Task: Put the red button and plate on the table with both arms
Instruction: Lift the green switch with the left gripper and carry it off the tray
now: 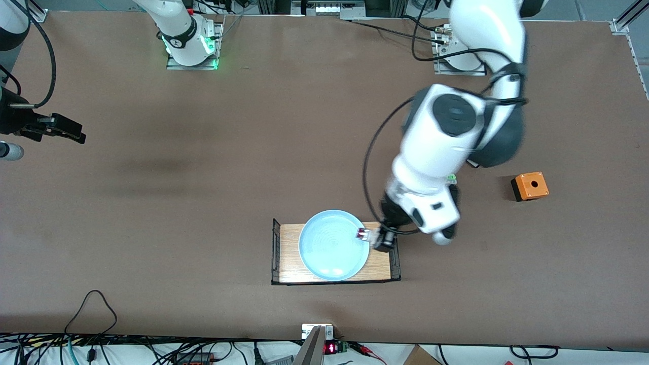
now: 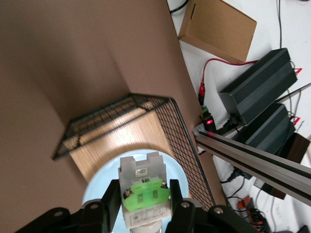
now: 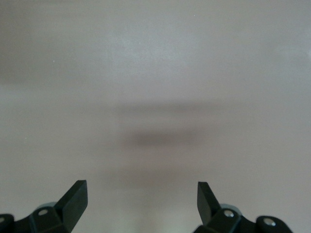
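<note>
My left gripper point(image 1: 370, 237) is shut on the red button point(image 1: 363, 233) and holds it over the rim of the plate point(image 1: 329, 248) toward the left arm's end. In the left wrist view the black fingers point(image 2: 111, 199) clamp the button's whitish body and green block point(image 2: 144, 193), with the pale-blue plate point(image 2: 98, 185) beneath. The plate rests on a light-wood tray point(image 1: 288, 256). My right gripper point(image 1: 63, 129) waits open over bare table point(image 1: 203, 177) at the right arm's end; its wrist view shows nothing between the fingertips point(image 3: 77, 194).
The tray point(image 2: 121, 141) has black wire mesh ends point(image 2: 184, 141). An orange box with a hole point(image 1: 530, 186) sits toward the left arm's end. A green-and-white switch point(image 1: 451, 178) peeks out beside the left arm. Cables and power supplies point(image 2: 257, 82) lie off the table's near edge.
</note>
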{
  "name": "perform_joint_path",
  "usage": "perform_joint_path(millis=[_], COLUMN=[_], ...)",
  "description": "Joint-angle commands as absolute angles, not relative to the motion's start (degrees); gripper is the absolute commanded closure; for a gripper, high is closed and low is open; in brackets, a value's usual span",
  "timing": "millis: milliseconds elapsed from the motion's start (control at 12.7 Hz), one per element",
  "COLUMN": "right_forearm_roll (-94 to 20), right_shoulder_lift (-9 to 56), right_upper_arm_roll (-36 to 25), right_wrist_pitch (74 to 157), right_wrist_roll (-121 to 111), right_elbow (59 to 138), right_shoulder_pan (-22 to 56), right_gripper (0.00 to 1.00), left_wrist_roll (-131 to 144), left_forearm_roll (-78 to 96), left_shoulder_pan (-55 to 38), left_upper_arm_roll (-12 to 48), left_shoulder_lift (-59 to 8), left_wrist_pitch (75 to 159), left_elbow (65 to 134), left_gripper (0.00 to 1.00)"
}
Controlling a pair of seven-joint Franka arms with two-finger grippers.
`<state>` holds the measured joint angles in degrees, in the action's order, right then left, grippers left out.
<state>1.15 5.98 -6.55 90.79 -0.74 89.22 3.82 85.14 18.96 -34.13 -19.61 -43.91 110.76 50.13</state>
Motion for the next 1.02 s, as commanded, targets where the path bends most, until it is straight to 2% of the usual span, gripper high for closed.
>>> perform_joint_path(millis=[0,236,551,944], right_forearm_roll=[1.14,0.27,0.26,-5.7], right_shoulder_lift=[6.24,6.5,7.55,10.54], right_upper_arm_roll=[-6.5,-6.42,-6.07,-6.06], right_wrist_pitch=[90.18,90.18,88.6,91.3], right_wrist_roll=[-0.88,-0.7,2.26,25.28], right_elbow=[88.86,89.03,89.03,88.59], right_shoulder_pan=[3.87,3.87,6.58,16.94], right_gripper=[0.0,0.0,0.0,0.0], left_wrist_roll=[72.38,59.55,40.56,17.89], left_forearm_roll=[21.36,22.67,22.41,21.71], left_shoulder_pan=[-30.08,-26.02,-21.81,-15.75], left_upper_arm_roll=[-19.07,-19.07,-19.42,-19.51], left_shoulder_lift=[-41.57,-40.09,-37.62,-38.14], left_wrist_pitch=[104.87,99.86,99.14,100.28], left_elbow=[51.68,55.18,63.79,70.3], left_gripper=[1.0,1.0,1.0,1.0])
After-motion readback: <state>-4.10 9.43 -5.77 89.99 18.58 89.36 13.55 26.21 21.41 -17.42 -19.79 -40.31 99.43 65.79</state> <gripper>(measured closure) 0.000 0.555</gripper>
